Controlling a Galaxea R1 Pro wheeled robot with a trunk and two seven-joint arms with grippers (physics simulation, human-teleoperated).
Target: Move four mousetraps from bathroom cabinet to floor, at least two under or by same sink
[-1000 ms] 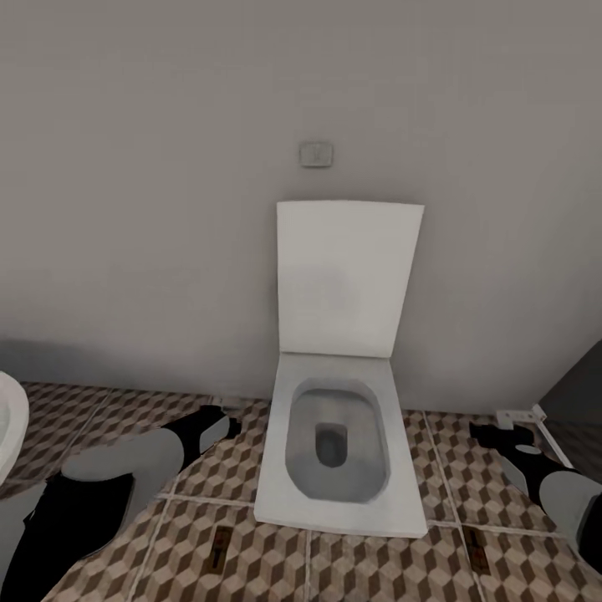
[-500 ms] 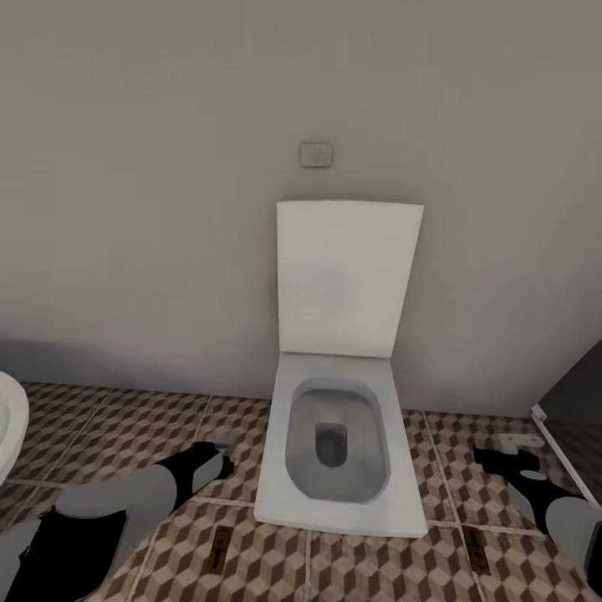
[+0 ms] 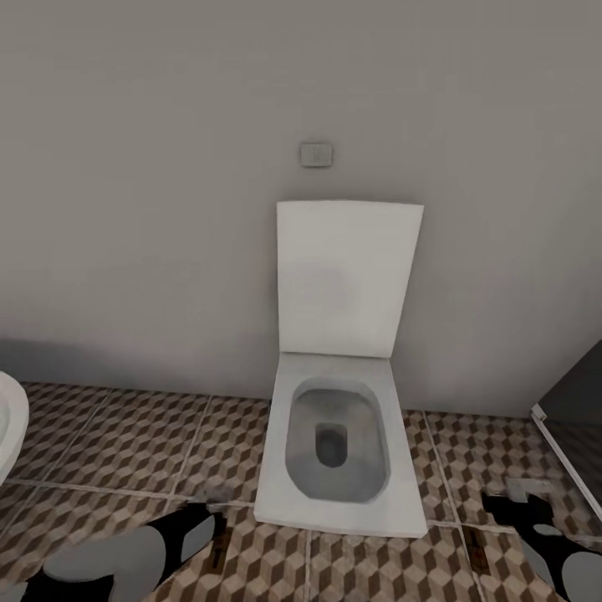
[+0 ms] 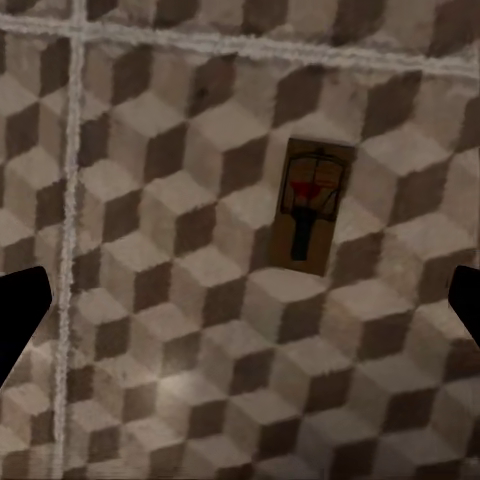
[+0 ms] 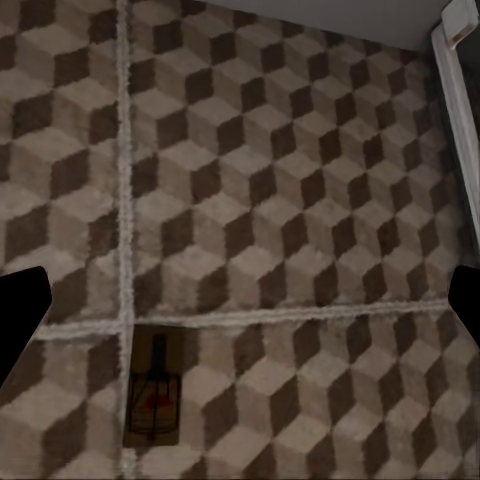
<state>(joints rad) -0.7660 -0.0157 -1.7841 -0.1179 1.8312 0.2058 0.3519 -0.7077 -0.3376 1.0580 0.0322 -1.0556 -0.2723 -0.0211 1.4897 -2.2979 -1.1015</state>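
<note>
Toilet point(image 3: 339, 451) centre, lid up. Two mousetraps lie flat on the floor point(image 3: 125, 443) in front of it: left trap point(image 4: 308, 205) by its left front corner, right trap point(image 5: 153, 398) by its right. Left end effector point(image 3: 205, 525) hangs over the left trap, fingers spread, empty. Right end effector point(image 3: 512, 507) near the right trap, also spread, empty.

I'm facing a plain grey wall point(image 3: 150, 209) and a white toilet point(image 3: 339, 451) (lid up). Cube-patterned floor tiles point(image 3: 125, 443) are spreading below me.
</note>
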